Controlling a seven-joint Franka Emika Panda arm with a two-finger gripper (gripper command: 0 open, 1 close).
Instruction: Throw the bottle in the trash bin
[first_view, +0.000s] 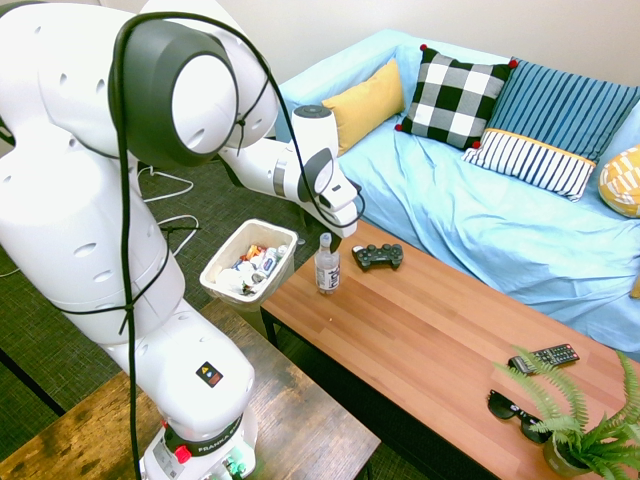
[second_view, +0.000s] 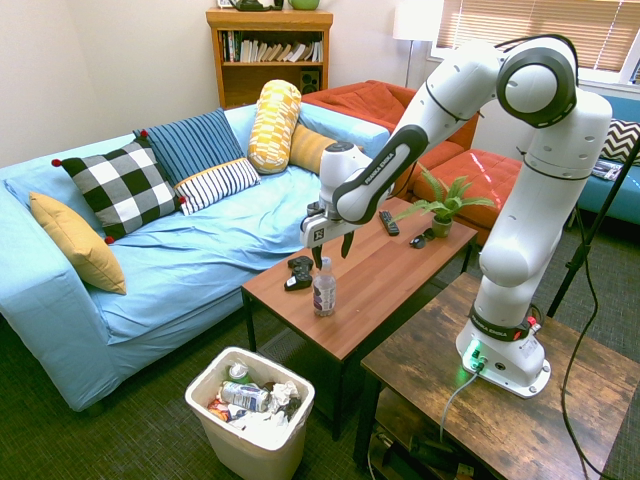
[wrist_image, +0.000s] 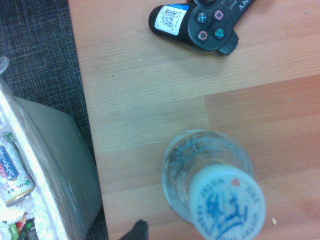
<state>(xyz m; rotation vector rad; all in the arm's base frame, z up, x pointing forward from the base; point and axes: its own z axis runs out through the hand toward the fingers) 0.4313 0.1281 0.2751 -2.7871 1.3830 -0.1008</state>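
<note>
Clear bottle (first_view: 327, 266) with white cap, cream bin (first_view: 222, 270) of colourful rubbish, black controller (first_view: 378, 257), reddish-brown table (first_view: 440, 340), light-blue sofa (first_view: 480, 220), black-and-white checked cushion (first_view: 455, 99).

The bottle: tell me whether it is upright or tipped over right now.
Upright. The bottle stands on its base on the wooden table, white cap up, near the edge above the trash bin. The gripper hovers just above it.
</note>
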